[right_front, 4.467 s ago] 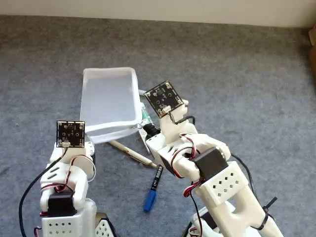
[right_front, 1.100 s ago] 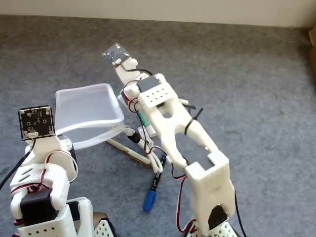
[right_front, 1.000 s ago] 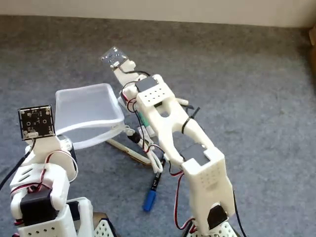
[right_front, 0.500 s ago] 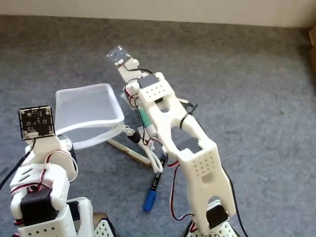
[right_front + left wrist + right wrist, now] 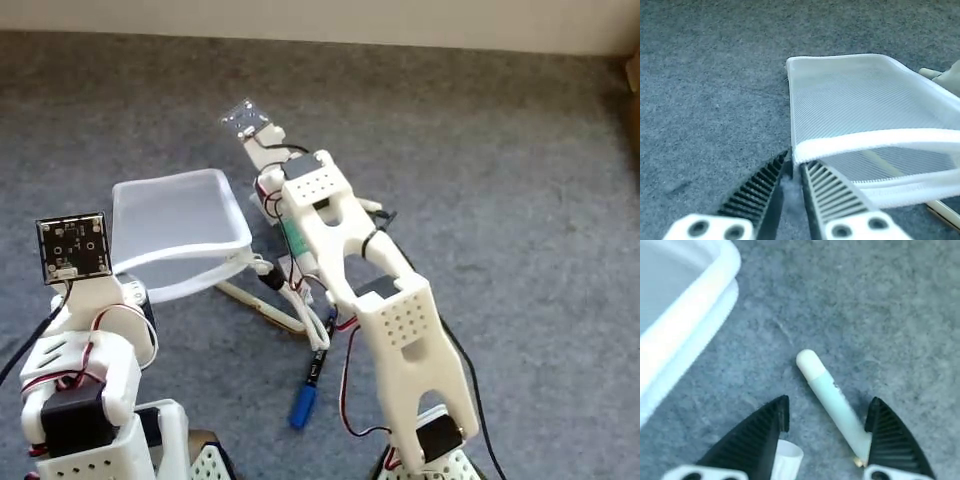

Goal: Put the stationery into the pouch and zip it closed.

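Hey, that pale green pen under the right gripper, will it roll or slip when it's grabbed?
It looks round and smooth, so the pen may well roll if nudged, though the fuzzy carpet should damp that. The right gripper stands open over it; its ridged fingers probably help against slipping.

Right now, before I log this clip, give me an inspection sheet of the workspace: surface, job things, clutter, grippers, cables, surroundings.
Surface: grey carpet, flat.
Job's things: white mesh pouch, mouth open; pale green pen on the carpet beside it; beige pen running partly under the pouch's mouth; black marker with a blue cap, nearer the arm bases.
Clutter: bundled white cable with a black end by the pouch's mouth.
Grippers: left gripper shut on a corner of the pouch's rim; right gripper open over the pale green pen.
Cables: red, black and white wires hang from the right arm above the marker.
Surroundings: pale wall strip along the far edge.
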Controlling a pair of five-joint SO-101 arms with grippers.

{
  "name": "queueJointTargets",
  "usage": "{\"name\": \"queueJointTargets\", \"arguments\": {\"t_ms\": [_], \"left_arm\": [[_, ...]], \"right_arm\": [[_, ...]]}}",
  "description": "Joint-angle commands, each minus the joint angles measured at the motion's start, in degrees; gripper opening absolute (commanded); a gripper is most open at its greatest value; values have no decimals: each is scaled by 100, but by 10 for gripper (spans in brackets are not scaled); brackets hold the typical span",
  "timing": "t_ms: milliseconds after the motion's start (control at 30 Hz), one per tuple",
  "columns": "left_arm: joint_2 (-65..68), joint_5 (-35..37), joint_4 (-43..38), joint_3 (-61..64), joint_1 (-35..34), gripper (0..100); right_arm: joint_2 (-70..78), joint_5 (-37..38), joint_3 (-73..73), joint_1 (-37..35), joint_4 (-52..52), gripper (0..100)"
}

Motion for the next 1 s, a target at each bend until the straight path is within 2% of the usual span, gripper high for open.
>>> {"name": "queueJointTargets", "arguments": {"t_ms": [0,133,267,433,567,733,967], "left_arm": [[84,70,18,-75,-84,7],[84,70,18,-66,-84,7],[84,70,9,-22,-92,7],[84,70,9,13,-92,7],[84,70,-9,13,-92,7],[84,70,-18,13,-92,7],[84,70,-18,13,-92,7]], "right_arm": [[-136,62,-347,215,180,162],[-163,105,-356,251,435,87],[-154,782,-356,242,769,57],[-180,844,-356,321,1042,6],[-171,853,-620,462,1420,5],[-154,853,-1402,664,2378,5],[-145,835,-2035,673,3169,5]]}}
